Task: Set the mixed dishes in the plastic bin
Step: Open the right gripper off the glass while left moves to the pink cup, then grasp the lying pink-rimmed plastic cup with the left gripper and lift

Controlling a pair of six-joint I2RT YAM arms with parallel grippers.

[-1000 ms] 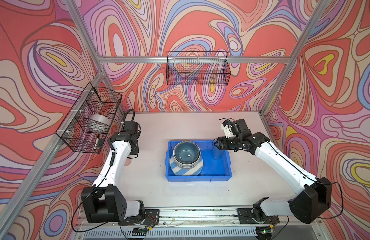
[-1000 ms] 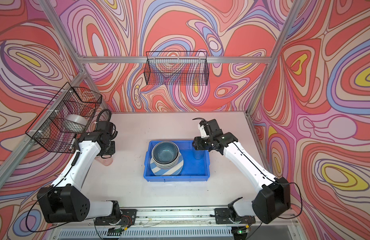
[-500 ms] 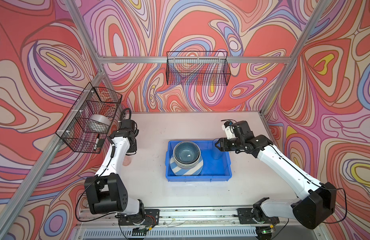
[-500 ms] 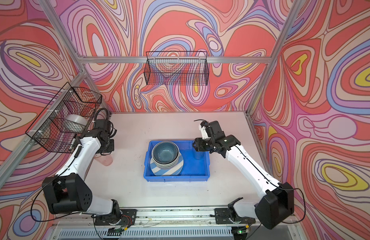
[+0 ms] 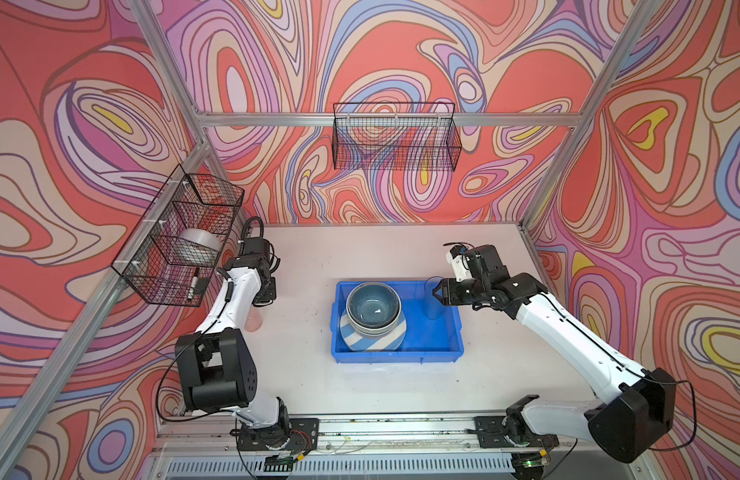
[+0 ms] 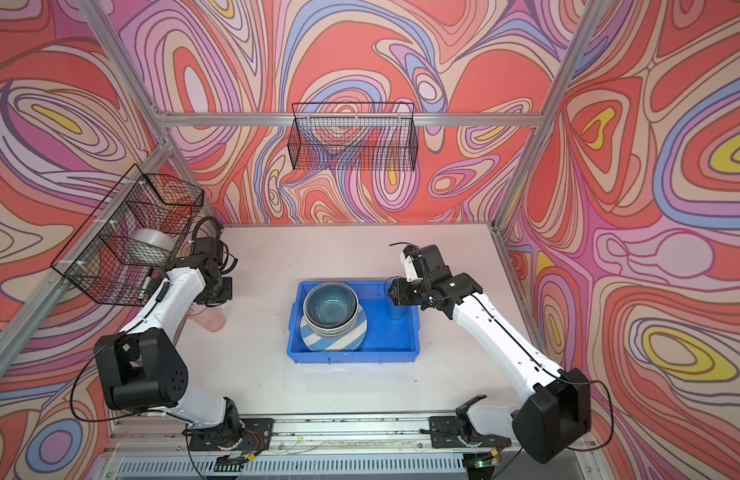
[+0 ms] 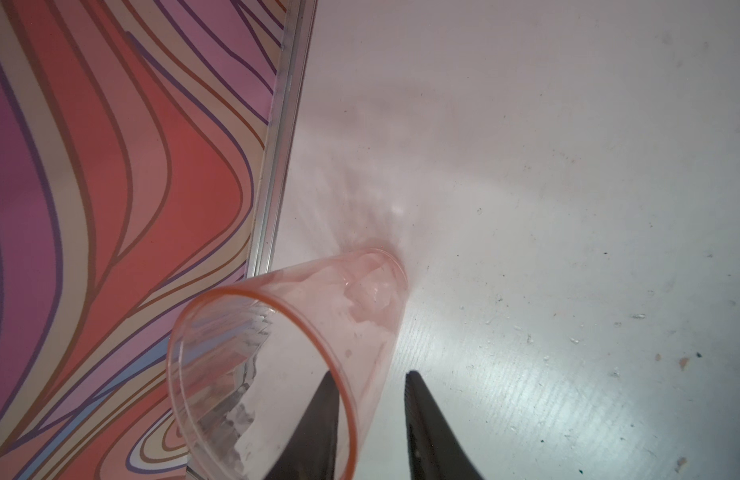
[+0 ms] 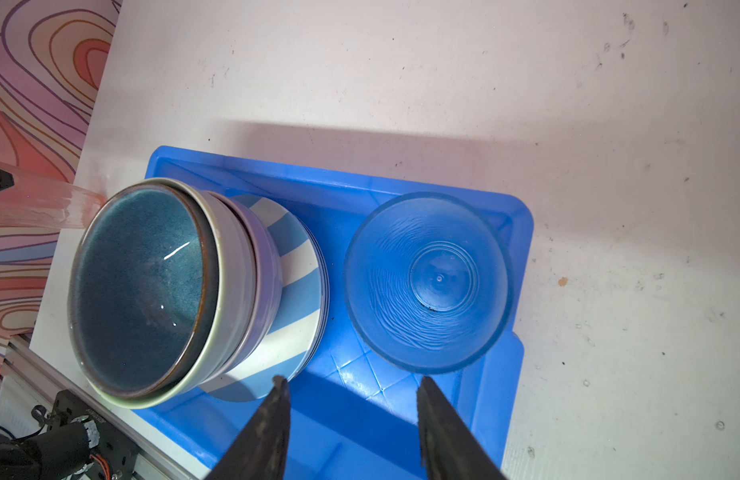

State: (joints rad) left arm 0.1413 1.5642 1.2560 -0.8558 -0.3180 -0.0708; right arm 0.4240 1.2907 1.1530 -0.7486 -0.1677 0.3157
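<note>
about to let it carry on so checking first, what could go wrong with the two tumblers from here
1. The left tool straddles only the thin wall of the pink tumbler, near the edge of the table; such a one-sided pinch might tilt it or let it slip.
2. The right tool hangs open close by the blue tumbler in the plastic bin; a careless sideways move might topple it.

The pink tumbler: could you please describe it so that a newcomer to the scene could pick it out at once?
Find the white table's left edge, below the side wire basket. There, at the left gripper, is the pink tumbler, the only dish on the bare table. Unlike the blue tumbler, it is rosy and outside the bin.
</note>
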